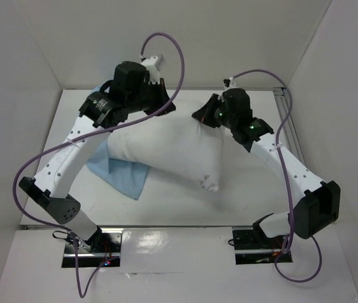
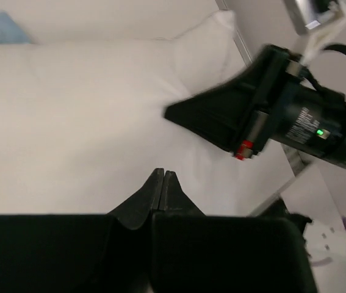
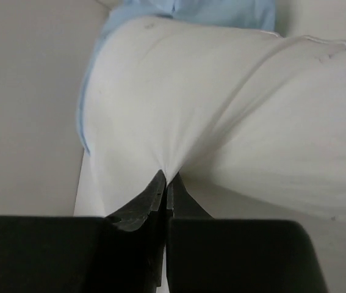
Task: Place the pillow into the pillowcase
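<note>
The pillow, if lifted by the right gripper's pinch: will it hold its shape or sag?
It will likely sag: the pillow is plump and wrinkled, and its fabric puckers to a point where the right gripper pinches it. The cover may stretch before the filling follows. If pushed, it would probably drag the pillowcase lying partly under it.

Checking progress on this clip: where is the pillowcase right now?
In the top view, the pillowcase lies on the table left of centre, its far edge tucked under the pillow's left end, beside the left arm.
</note>
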Action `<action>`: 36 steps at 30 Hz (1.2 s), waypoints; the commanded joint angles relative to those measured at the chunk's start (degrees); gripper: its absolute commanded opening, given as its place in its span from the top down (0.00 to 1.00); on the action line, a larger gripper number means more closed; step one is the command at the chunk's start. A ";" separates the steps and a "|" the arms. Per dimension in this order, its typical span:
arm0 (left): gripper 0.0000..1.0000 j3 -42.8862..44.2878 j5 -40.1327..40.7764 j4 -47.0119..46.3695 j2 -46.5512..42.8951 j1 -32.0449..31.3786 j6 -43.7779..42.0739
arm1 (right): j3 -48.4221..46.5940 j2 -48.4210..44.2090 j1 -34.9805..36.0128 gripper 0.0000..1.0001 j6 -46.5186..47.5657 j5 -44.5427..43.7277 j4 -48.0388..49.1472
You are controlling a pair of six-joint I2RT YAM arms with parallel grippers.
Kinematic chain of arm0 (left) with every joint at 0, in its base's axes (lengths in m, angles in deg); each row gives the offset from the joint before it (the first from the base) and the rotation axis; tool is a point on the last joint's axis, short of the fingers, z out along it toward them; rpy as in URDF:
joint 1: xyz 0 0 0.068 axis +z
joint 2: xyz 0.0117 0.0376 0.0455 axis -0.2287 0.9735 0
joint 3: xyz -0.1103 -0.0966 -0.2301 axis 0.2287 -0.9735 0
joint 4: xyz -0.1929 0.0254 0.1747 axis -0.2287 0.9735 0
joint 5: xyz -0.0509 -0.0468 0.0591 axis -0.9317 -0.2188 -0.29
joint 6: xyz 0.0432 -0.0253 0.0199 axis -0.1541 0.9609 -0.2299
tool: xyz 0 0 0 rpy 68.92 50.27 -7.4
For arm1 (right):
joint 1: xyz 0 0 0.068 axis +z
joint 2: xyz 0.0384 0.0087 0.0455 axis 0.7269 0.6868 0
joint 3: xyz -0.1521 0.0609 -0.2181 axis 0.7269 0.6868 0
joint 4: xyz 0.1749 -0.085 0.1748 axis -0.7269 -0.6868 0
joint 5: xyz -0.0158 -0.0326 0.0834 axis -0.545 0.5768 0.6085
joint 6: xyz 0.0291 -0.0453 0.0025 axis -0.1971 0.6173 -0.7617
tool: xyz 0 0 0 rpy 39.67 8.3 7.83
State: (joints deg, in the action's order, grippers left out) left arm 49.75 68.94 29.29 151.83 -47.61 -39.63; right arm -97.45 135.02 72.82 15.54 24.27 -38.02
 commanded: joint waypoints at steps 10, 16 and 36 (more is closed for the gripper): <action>0.07 -7.45 37.23 8.42 -0.68 9.69 -3.29 | 11.36 -7.50 -2.55 0.44 5.78 0.05 -0.74; 0.09 -15.19 38.00 7.37 0.65 12.07 -0.38 | 10.84 -8.11 -3.78 0.18 8.25 -6.03 -7.87; 0.64 -14.05 41.71 7.72 10.32 20.07 -0.20 | 19.97 -15.93 -16.43 0.13 11.06 -2.79 -16.13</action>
State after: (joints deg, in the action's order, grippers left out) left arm 33.21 110.38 36.94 161.93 -28.46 -39.70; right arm -79.16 121.95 58.44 25.16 21.21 -51.16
